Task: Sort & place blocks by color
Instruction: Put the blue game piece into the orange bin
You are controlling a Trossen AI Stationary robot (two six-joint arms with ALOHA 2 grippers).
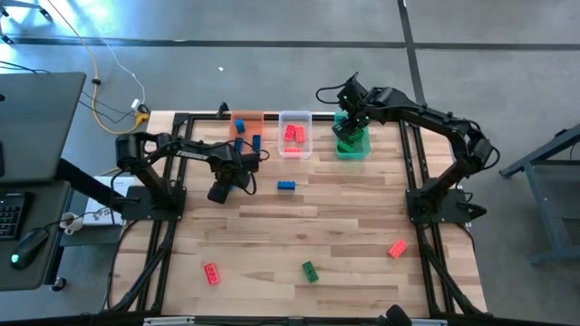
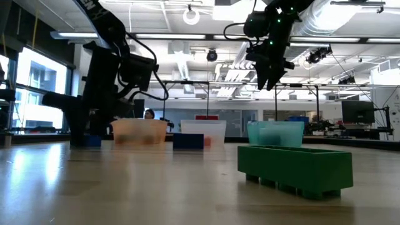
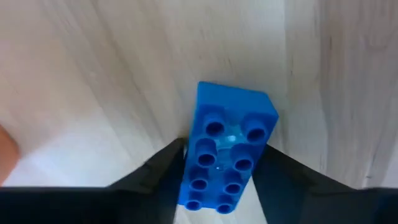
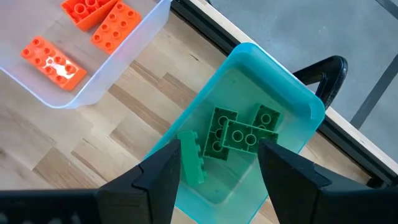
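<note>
A blue block [image 3: 230, 143] lies studs up on the wooden table, between the fingers of my left gripper [image 3: 221, 186]. In the high view that gripper [image 1: 234, 174] stands at the far left and covers the block. The low view shows the block [image 2: 92, 141] under it. My right gripper [image 4: 219, 168] hangs open over the green bin [image 4: 280, 93]. Three green blocks [image 4: 239, 134] lie in the bin. A fourth green block [image 4: 189, 158] stands on edge next to one finger. My left gripper has its two fingers against the blue block's two long sides [image 3: 188, 180], toward one end. The fingers point down from above and lie across the block. The block rests flat on the table. My right gripper: I cannot tell whether a finger touches the on-edge green block.
An orange bin [image 1: 247, 118], a clear bin [image 1: 294, 134] holding red blocks and the green bin [image 1: 352, 145] line the far edge. Loose blocks lie about: blue [image 1: 286, 186], red [image 1: 211, 273], green [image 1: 310, 271], red [image 1: 397, 248].
</note>
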